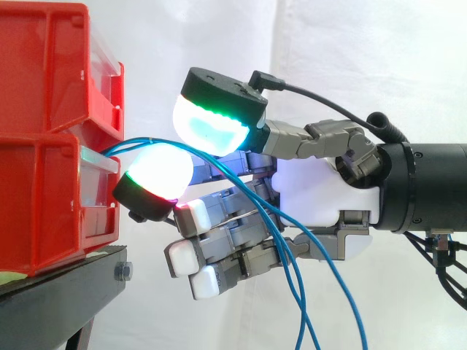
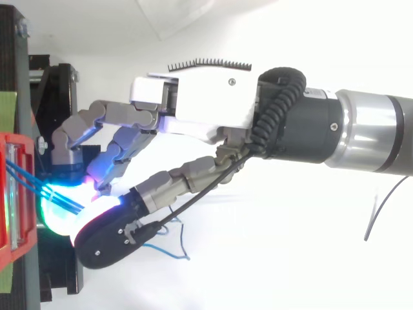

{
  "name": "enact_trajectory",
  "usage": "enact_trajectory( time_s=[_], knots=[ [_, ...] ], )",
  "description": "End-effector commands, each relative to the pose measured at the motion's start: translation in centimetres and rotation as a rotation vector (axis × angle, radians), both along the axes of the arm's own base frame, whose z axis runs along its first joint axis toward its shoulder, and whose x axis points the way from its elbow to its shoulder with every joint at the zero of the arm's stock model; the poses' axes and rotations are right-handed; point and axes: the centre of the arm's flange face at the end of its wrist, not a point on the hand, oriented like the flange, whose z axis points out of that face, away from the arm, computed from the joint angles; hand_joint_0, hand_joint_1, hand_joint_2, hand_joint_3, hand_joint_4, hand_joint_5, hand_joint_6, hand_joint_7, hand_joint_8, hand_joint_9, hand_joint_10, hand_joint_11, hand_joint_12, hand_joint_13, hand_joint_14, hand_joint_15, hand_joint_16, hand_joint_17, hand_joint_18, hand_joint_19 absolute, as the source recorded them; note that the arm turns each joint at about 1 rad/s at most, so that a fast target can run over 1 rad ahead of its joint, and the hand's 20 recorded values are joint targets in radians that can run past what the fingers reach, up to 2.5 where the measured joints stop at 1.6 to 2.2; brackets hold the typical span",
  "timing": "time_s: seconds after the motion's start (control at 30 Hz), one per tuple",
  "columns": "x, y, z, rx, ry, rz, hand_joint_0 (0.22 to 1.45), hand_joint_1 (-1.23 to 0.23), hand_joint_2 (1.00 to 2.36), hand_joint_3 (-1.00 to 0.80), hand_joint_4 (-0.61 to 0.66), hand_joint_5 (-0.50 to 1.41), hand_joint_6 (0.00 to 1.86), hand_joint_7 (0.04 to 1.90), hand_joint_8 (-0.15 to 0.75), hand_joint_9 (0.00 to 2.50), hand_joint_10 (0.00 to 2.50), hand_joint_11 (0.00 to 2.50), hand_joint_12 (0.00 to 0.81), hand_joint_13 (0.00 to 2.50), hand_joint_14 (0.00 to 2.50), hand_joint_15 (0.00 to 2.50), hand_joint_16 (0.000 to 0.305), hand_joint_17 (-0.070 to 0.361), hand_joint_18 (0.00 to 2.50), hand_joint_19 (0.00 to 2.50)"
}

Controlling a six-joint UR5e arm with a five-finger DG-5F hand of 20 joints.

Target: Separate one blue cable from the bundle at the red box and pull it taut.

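A bundle of thin blue cables (image 2: 39, 186) is seen leaving the front of the lower red plastic storage bin (image 1: 44, 211), which is stacked under a second one on the black counter (image 1: 58, 292). From the bin mouth the strands run toward the robot's grey-and-white hand (image 1: 321, 189). Their long axis lies roughly level and in line with the forearm, before they drop in slack loops below the palm. The strands are threaded between the two glowing fingertips (image 1: 211, 127), one pad above them and one below. The fingers are partly open around them, the remaining ones curled in underneath. About three strands can be counted in the side view, lying close together and crossing. Whether one alone would be caught between the pads cannot be told. The stretch between bin and pads is short and looks nearly straight. A pull away from the bin, along the line of the cables, is judged to be what tautness calls for, and neighbouring strands may be dragged with it.
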Motion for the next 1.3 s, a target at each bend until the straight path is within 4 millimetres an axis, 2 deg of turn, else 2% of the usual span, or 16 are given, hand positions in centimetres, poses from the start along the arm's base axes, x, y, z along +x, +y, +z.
enact_trajectory(
  time_s=[0.0,0.2,0.4,0.53,0.63,0.7,0.83,0.9,1.0,1.07,1.13,1.27],
  knots=[
    [0.01,-0.12,-0.03,0.0,0.002,-0.002,0.66,-0.78,1.0,-0.5,0.12,-0.2,0.89,0.97,0.291,0.96,0.02,1.03,0.362,0.94,0.02,0.61,0.039,0.088,0.73,0.59],
    [0.01,-0.14,-0.03,0.0,0.002,-0.003,0.59,-0.68,1.0,-0.5,0.14,-0.18,0.87,1.03,0.299,1.02,0.02,1.05,0.371,0.96,0.02,0.61,0.039,0.089,0.73,0.62],
    [-0.01,-0.25,0.09,0.0,0.001,-0.003,0.63,-0.64,1.0,-0.48,0.12,-0.16,0.85,1.08,0.299,1.06,0.03,1.04,0.365,0.97,0.02,0.62,0.039,0.087,0.75,0.63],
    [-0.03,-0.14,0.05,0.0,0.004,-0.003,0.64,-0.74,1.01,-0.32,0.07,-0.17,0.87,1.1,0.296,1.04,0.02,1.05,0.37,0.97,0.02,0.62,0.039,0.088,0.76,0.63],
    [-0.08,-0.15,0.01,-0.001,0.008,-0.003,0.67,-0.82,1.02,-0.29,0.02,-0.18,0.88,1.11,0.291,1.02,0.03,1.06,0.372,0.97,0.02,0.63,0.039,0.089,0.76,0.62],
    [-0.05,-0.25,-0.1,-0.001,0.008,-0.003,0.7,-0.87,1.01,-0.32,0.01,-0.19,0.89,1.1,0.292,1.01,0.02,1.07,0.368,0.97,0.02,0.62,0.039,0.089,0.77,0.61],
    [-0.06,-0.15,-0.11,-0.001,0.01,-0.003,0.75,-0.92,1.0,-0.5,0.04,-0.19,0.9,1.08,0.29,1.02,0.02,1.08,0.361,0.97,0.02,0.62,0.039,0.087,0.78,0.6],
    [-0.07,-0.13,0.01,-0.001,0.008,-0.002,0.77,-0.92,1.0,-0.5,0.05,-0.19,0.9,1.07,0.292,1.03,0.02,1.08,0.362,0.98,0.02,0.63,0.038,0.086,0.79,0.59],
    [-0.11,-0.26,-0.02,-0.001,0.011,-0.003,0.74,-0.92,1.0,-0.5,0.07,-0.18,0.9,1.09,0.292,1.06,0.02,1.09,0.36,0.99,0.03,0.63,0.037,0.084,0.8,0.59],
    [-0.14,-0.26,-0.05,-0.002,0.014,-0.003,0.68,-0.92,1.0,-0.5,0.09,-0.17,0.89,1.11,0.296,1.08,0.02,1.09,0.361,1.0,0.03,0.63,0.037,0.083,0.8,0.6],
    [-0.14,-0.26,-0.05,-0.002,0.014,-0.003,0.61,-0.87,1.0,-0.5,0.1,-0.17,0.89,1.1,0.303,1.11,0.02,1.1,0.366,1.01,0.02,0.64,0.037,0.083,0.8,0.62],
    [-0.13,-0.26,-0.17,-0.002,0.016,-0.003,0.55,-0.79,1.0,-0.5,0.11,-0.16,0.88,1.08,0.315,1.13,0.02,1.09,0.377,1.03,0.02,0.65,0.039,0.088,0.82,0.63]
  ],
)
